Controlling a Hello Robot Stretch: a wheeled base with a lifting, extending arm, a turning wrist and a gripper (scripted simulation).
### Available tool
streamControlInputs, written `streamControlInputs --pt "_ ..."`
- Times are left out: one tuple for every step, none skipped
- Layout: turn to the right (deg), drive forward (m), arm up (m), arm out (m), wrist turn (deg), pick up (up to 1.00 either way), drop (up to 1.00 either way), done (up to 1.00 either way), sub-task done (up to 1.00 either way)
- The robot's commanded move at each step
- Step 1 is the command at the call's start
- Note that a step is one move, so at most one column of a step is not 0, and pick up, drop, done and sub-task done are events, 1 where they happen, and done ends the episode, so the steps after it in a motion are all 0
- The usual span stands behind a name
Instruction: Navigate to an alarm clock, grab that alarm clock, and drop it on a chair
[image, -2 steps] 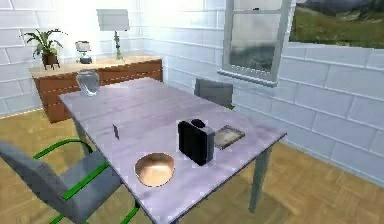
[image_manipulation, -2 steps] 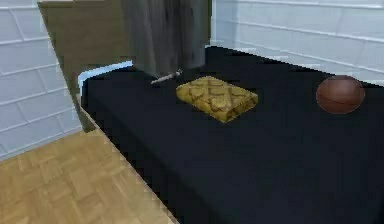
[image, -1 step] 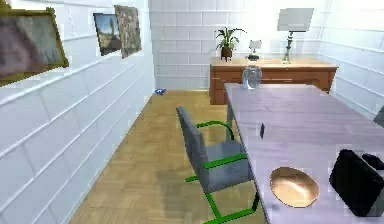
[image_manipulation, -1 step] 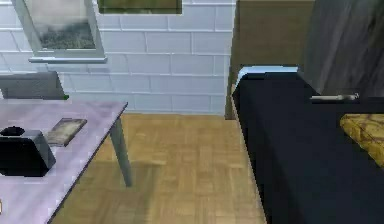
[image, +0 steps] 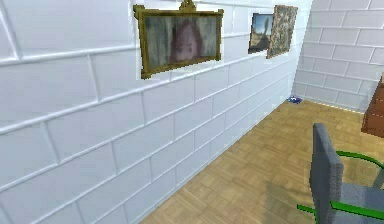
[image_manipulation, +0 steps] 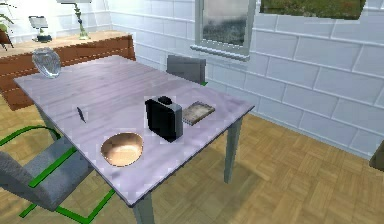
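I judge that I am at the reaching step: the base stands alongside the table, and the dark boxy thing I take for the alarm clock stands upright on the tabletop, toward the near end and a little left of the arm side view's middle. I cannot tell the state of the claw from these pictures, so I would check it before committing to anything. The arm would come out just right of that view's middle, so I would first nudge the base forward a touch until the clock sits on that line. Then I would raise the arm clear above the tabletop before extending, not sweep in at table height. The copper-coloured bowl lies near the clock, closer to me and to its left, and a flat book-like thing lies just beside it on the right. I would therefore come down straight onto the clock and keep the wrist from swinging. For the drop, the grey chair with the green frame at the table's near corner looks the handiest. In the forward view the brick wall is close on the left, so I would keep any turn small.
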Motion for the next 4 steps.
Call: streamControlInputs --pt "0.0 0.0 0.5 0.0 0.0 0.0 0.0 0.0 0.0" --pt "0.0 0.0 0.36 0.0 0.0 0.0 0.0 0.0 0.0" --pt "0.0 0.0 0.0 0.48 0.0 0.0 0.0 0.0 0.0" --pt "0.0 0.0 0.0 0.0 45.0 0.0 0.0 0.0 0.0"
